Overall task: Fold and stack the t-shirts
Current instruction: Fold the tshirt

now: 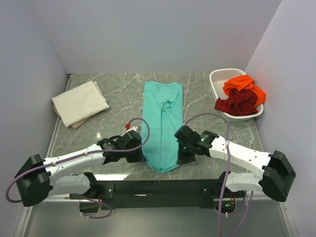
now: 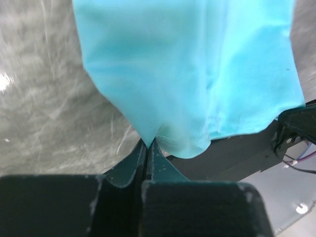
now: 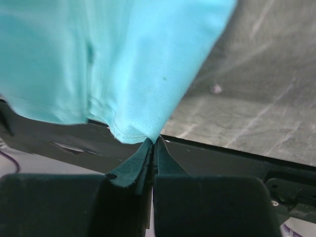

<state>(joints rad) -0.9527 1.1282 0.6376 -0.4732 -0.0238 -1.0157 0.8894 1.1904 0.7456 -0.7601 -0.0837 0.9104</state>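
- Your left gripper (image 2: 148,144) is pinched fully together on the near left corner of the teal t-shirt (image 1: 163,123). The hem comes to a point right between its tips, and the cloth fans out ahead of the jaws.
- Your right gripper (image 3: 154,142) is closed just as tight on the near right corner. The stitched hem bunches at its tips, and the body of the shirt spreads ahead and to the left of the jaws.
- The shirt lies as a long narrow strip between your two grippers, running away from them across the grey marbled table (image 1: 118,89). A tucked sleeve shows as a ridge toward its far end.
- Judge it light, thin and limp: it will sag between the two grips and drape wherever it is unsupported.
- The knit looks fine and matte, not slick, so a pinch on the doubled hem should hold. The layers may slide apart if you have caught only the top one.
- Carry both corners level and taut, or the strip will likely skew.
- Well ahead and to the left of the left jaws lies the cream t-shirt (image 1: 79,102), folded flat into a rectangle.
- Well ahead and to the right of the right jaws, a white lattice basket (image 1: 217,81) holds the crumpled orange t-shirt (image 1: 244,85) and dark red t-shirt (image 1: 237,104).
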